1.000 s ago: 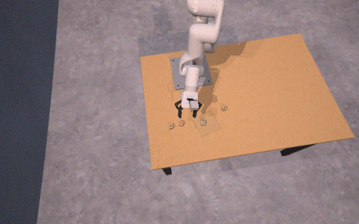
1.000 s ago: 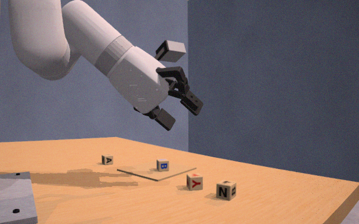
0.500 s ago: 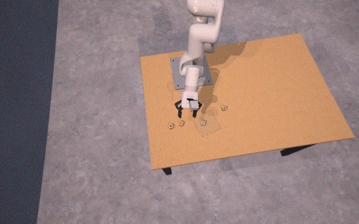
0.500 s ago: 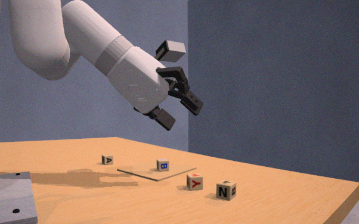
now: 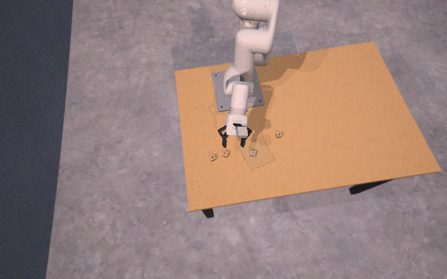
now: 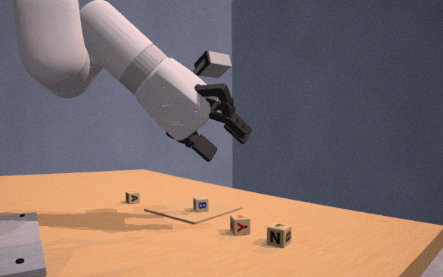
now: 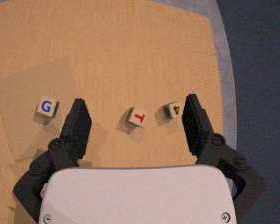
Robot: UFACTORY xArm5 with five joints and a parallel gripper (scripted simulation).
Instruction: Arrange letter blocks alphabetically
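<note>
Gripper [image 6: 223, 136] wide open, nothing between its fingers, tilted down and held well above the worktop [image 6: 329, 236]. In the top view it hangs just off the mat's near corner, between the base plate [image 5: 217, 104] and the blocks.

Mat [image 6: 216, 212] is thin, tan, flat on the worktop. One block on it: blue-letter block [image 6: 200, 203], near the middle of the mat, blue "B" on its side in the exterior view, blue "G" on top in the wrist view [image 7: 47, 107].

Three blocks off the mat:
- red-letter block [image 6: 240, 225], just beside the mat, red "Y" on the side face; top letter red, a "T" in the wrist view.
- N block [image 6: 279, 235], just beside the red-letter block, on its side away from the mat, black "N" on the side; top letter unreadable.
- A block [image 6: 132, 197], apart on the mat's other side, black "A" on the side, top not readable.

In the wrist view the red-letter and N blocks show between the fingers, far below; the blue-letter block lies outside one finger [image 7: 75, 125].
</note>
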